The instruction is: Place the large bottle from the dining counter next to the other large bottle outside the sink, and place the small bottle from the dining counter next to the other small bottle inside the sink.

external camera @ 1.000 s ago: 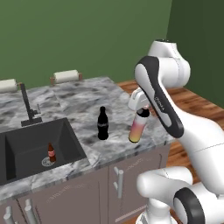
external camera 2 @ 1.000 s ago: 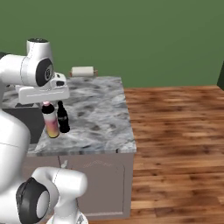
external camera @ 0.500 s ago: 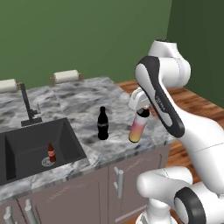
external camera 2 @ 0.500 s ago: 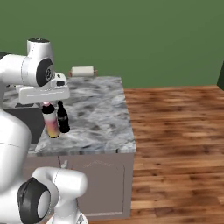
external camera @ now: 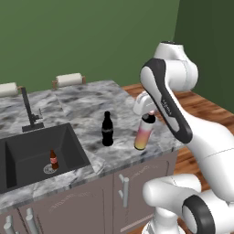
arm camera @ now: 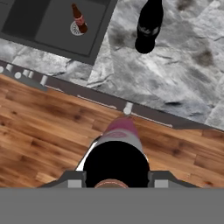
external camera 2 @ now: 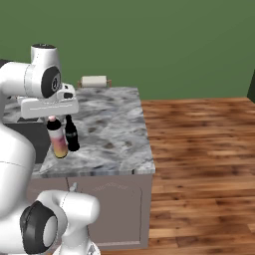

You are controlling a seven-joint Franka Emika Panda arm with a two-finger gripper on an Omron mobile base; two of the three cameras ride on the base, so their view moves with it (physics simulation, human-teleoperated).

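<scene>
While counting bottles: three on view, two large and one small.
Large bottle [external camera: 143,135]: one, pink fading to yellow, upright, held in the air over the floor just in front of the desk's front edge; dark cap up between the gripper fingers.
Gripper [external camera: 147,115]: closed narrow on the large bottle's neck, pointing straight down from above.
Other large bottle [external camera: 107,129]: one, dark cola type with a faint pale logo, upright on the desk, just left of the large bottle and apart from it, right of the sink.
Other small bottle [external camera: 53,159]: one, dark red-brown, upright inside the sink [external camera: 27,140], beside the drain.
Sink: one, black basin sunk in the left of the desk, with one black faucet [external camera: 28,110] at its far rim.
Paper rolls: two, on holders along the far edge, one [external camera: 69,80] behind the bottles, one [external camera: 8,89] at far left.
Floor [external camera 2: 199,164]: brown wood planks, right of the desk.
</scene>
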